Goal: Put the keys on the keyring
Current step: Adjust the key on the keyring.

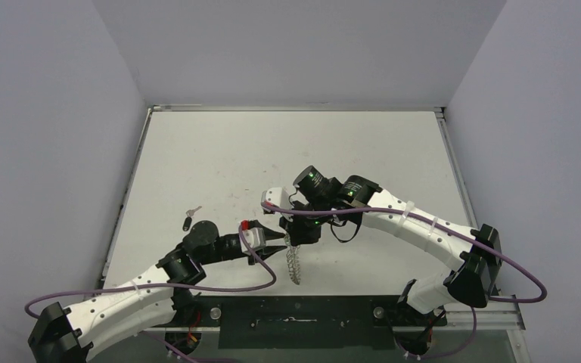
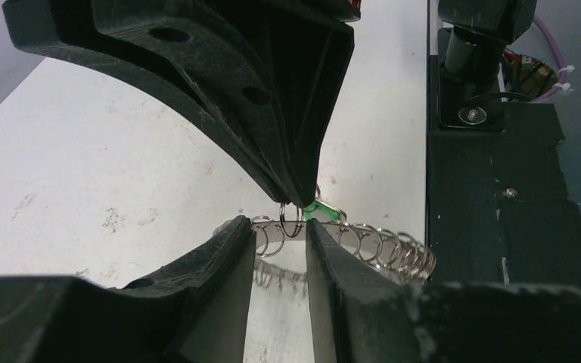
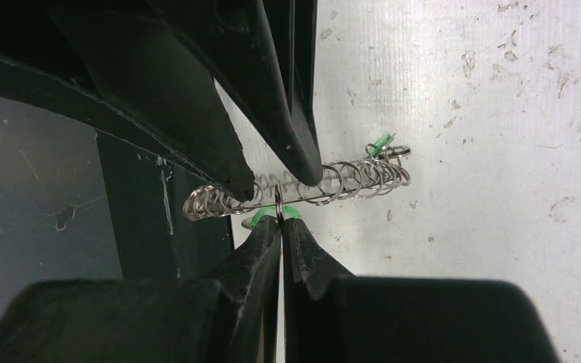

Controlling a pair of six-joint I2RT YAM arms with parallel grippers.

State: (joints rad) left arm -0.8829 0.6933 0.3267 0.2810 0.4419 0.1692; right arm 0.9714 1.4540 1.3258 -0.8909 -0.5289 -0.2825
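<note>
The left gripper point(image 2: 281, 240) is closing on the keyring point(image 3: 363, 178) on edge, its jaws narrowly apart across the rim, near the middle of the worktop's point(image 1: 348, 144) near edge. The right gripper point(image 3: 280, 227), its jaws almost closed, pinches the green key point(image 2: 319, 206) by its small loop against the ring. The black key point(image 1: 187, 223) and the silver key point(image 1: 192, 211) lie by the left edge.

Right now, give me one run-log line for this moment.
right hand shut on green key at keyring rim | left hand straddles keyring, grip unclear | black key, silver key loose on table
</note>
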